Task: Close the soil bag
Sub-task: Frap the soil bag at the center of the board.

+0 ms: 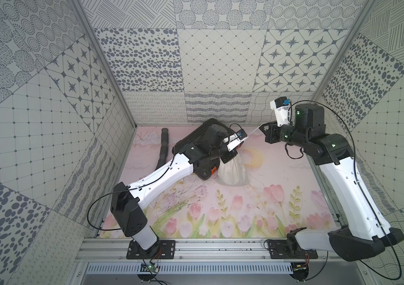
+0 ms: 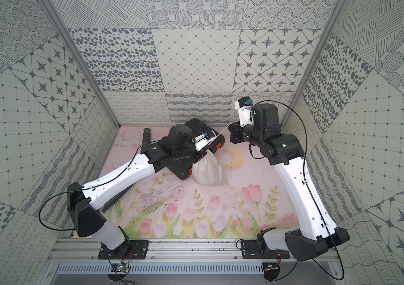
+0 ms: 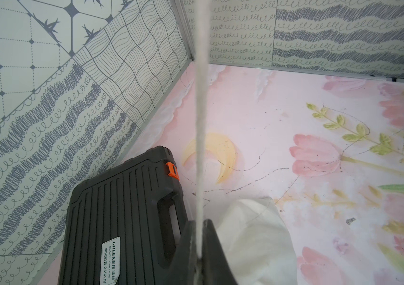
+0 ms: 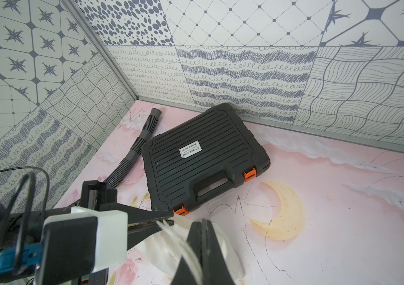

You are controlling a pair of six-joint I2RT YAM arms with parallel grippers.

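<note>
Soil bag [image 1: 233, 174] slumps near the middle of the tabletop [image 1: 282, 177], just beside the black case [image 4: 203, 158] that lies toward the far edge. The left gripper [image 3: 199, 223] pinches the cord [image 3: 200, 123] in its jaws at the bag's neck. The right gripper [image 1: 261, 127], jaws pressed together, holds the same taut cord nearer the far right corner.

To cinch well, I judge the left should brace the neck while the right draws straight away, steadily.

Counted: one bag, one taut cord, one case, two orange latches [image 4: 249, 174], one grey hose [image 4: 144, 133], two arms.
</note>
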